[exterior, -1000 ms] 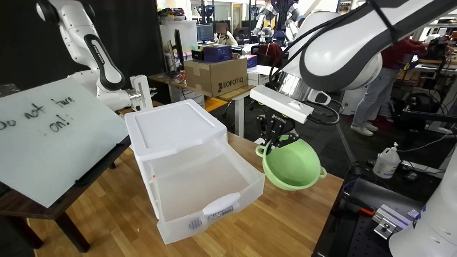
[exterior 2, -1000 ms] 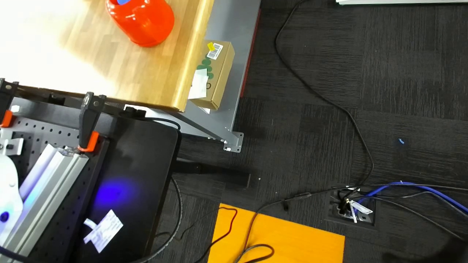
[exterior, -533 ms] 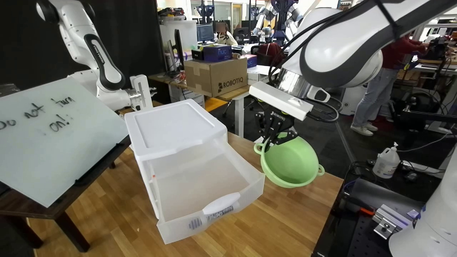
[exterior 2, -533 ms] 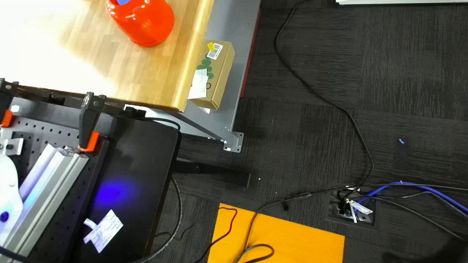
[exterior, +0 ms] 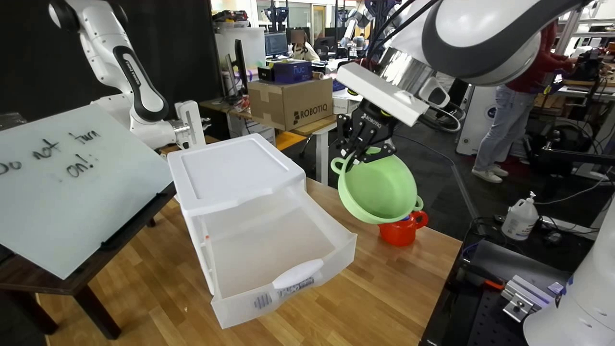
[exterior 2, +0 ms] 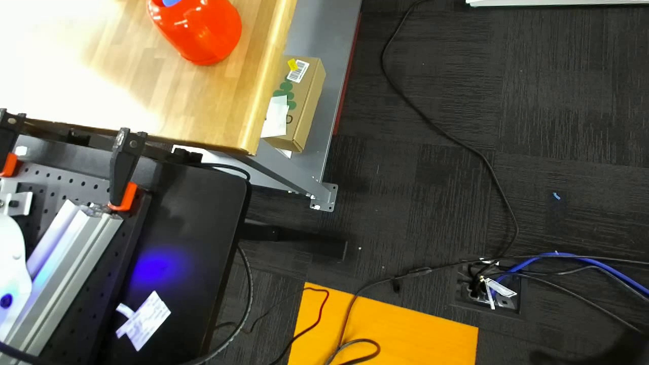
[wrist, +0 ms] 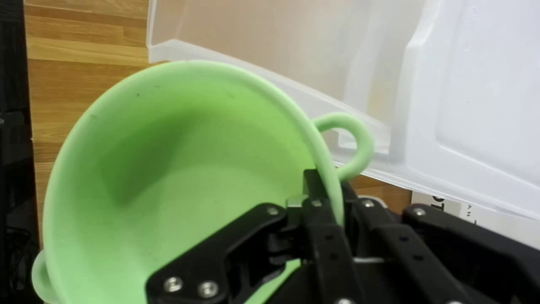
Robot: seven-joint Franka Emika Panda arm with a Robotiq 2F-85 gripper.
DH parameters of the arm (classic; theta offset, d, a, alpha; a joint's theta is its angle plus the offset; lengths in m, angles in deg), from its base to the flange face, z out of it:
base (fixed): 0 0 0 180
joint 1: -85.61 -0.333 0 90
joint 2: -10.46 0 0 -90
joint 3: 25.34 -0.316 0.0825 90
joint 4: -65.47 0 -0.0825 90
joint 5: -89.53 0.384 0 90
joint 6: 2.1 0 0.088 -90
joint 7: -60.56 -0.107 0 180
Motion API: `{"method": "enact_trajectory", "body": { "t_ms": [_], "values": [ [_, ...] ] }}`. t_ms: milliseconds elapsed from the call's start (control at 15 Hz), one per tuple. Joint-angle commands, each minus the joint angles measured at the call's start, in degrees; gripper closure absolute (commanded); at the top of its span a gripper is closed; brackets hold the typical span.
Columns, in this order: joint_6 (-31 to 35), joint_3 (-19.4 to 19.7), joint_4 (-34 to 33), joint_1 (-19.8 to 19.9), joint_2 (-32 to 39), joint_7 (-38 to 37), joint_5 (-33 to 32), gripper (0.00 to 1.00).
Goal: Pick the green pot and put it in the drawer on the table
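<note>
The light green pot [exterior: 379,187] hangs tilted in the air, its open side facing the camera in an exterior view. My gripper [exterior: 354,158] is shut on its rim beside a side handle. In the wrist view, the fingers [wrist: 330,183] pinch the rim of the pot [wrist: 181,169], one inside and one outside. The white translucent drawer [exterior: 269,250] is pulled out and nothing shows in it. It lies left of the pot in that exterior view and behind the pot in the wrist view [wrist: 287,46]. The table [exterior: 365,298] is light brown wood.
A red pot [exterior: 399,233] stands on the table below the green pot, also visible in an exterior view [exterior 2: 208,30]. The white unit's top [exterior: 235,168] overhangs the drawer's back. A whiteboard [exterior: 72,182] and a second arm [exterior: 139,91] stand beyond.
My gripper has lifted the green pot higher and shifted it a little left in an exterior view. The red pot behind it has come into sight there. The drawer has not moved.
</note>
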Motion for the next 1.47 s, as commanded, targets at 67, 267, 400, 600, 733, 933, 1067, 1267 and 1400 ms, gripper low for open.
{"method": "enact_trajectory", "body": {
  "t_ms": [67,267,400,600,733,933,1067,1267,1400],
  "values": [
    [-0.3,-0.3,-0.2,0.1,-0.3,0.0,0.0,0.91],
    [-0.4,-0.3,-0.2,0.1,-0.3,0.0,0.0,0.91],
    [-0.4,-0.4,-0.6,-0.1,0.2,0.2,0.0,0.98],
    [-1.4,-1.5,-2.3,-0.2,1.4,-0.2,-1.0,0.98],
    [-2.2,-2.8,-4.1,-0.2,2.6,-0.5,-2.1,0.98],
    [-2.9,-5.5,-7.6,0.5,4.5,-1.9,-5.8,0.98],
    [-3.8,-6.6,-10.0,0.7,6.0,-2.8,-8.3,0.98],
    [-5.5,-7.7,-13.2,0.2,9.0,-3.9,-11.0,0.98],
    [-7.2,-8.8,-15.7,0.1,11.4,-4.8,-13.4,0.98]
  ]
}}
